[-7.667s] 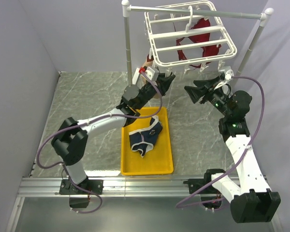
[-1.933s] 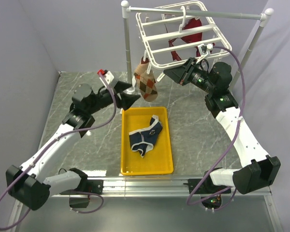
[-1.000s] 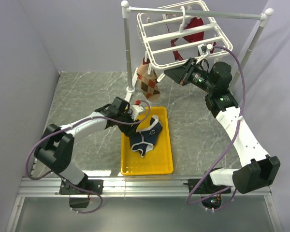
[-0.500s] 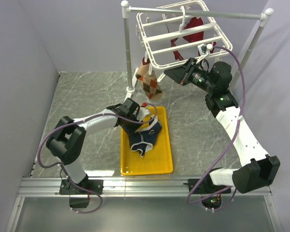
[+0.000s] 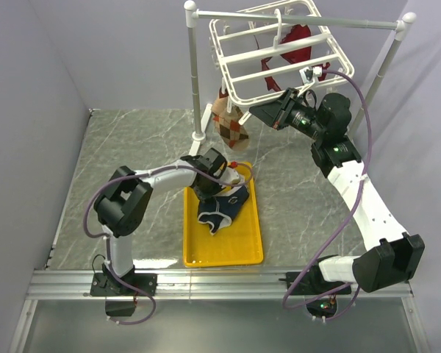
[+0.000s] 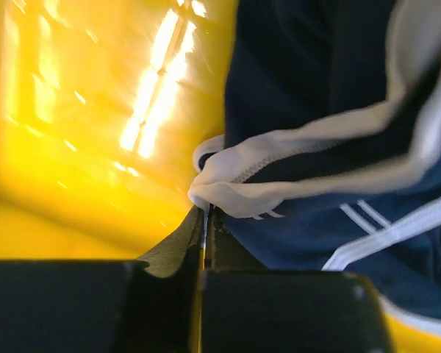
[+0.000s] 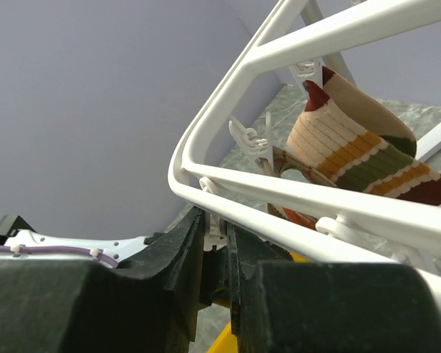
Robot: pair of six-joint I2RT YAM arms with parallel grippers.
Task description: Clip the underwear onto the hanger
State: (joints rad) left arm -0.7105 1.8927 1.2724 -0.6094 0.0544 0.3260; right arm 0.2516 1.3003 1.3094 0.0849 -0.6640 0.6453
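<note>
The navy underwear (image 5: 224, 209) lies crumpled in the yellow tray (image 5: 222, 257). My left gripper (image 5: 210, 193) reaches down into the tray at the underwear's upper left edge. In the left wrist view it (image 6: 206, 213) is shut on a fold of the white-trimmed edge (image 6: 235, 187) of the underwear (image 6: 316, 88). The white hanger (image 5: 279, 55) hangs tilted from the pole. My right gripper (image 5: 260, 111) sits at its near left corner. In the right wrist view it (image 7: 217, 220) is shut on a small white clip (image 7: 214, 234) dangling under the hanger's frame (image 7: 279, 187).
A brown-and-cream argyle cloth (image 5: 231, 126) hangs from the hanger's left side, just above the tray's far end. A dark red garment (image 5: 290, 40) hangs behind the crossbars. The white pole stand (image 5: 193, 73) rises behind the tray. Grey walls close both sides.
My left gripper came down from the hanger into the tray onto the underwear and went from nearly shut to fully shut on its white-edged fold. The right gripper moved sideways and shut on the clip.
</note>
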